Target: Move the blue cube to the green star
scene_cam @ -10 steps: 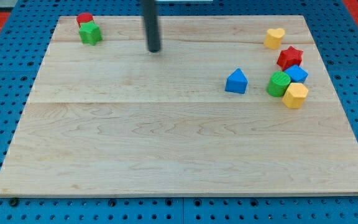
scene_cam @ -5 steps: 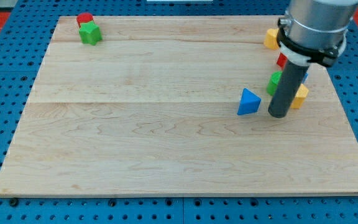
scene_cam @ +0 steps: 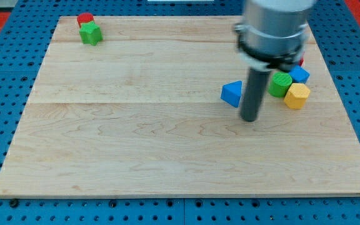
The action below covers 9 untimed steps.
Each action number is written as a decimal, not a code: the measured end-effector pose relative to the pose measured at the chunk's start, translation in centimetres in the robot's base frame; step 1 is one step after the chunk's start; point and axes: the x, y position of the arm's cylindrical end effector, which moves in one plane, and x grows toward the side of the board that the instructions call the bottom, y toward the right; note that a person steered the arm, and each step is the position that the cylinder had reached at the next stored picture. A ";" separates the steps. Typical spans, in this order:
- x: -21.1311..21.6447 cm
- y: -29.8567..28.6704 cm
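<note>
My tip [scene_cam: 249, 119] and blue triangle [scene_cam: 232, 94] shifted left.

My arm drops in from the view's top, rod upright, my tip [scene_cam: 249, 119] on the bench.

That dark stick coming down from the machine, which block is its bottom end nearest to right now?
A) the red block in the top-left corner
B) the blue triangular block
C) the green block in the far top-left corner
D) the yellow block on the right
B: my tip sits just to the view's right and slightly below the blue triangular block, far nearer to it than to the yellow block or the top-left pair.
</note>
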 end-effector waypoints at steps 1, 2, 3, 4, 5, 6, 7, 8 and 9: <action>-4.1 -1.8; -7.8 -8.1; -5.9 -9.0; -3.9 -8.6; -8.6 -16.2; -11.9 -23.6; -11.6 -18.8; -9.3 -13.2; -6.5 -17.7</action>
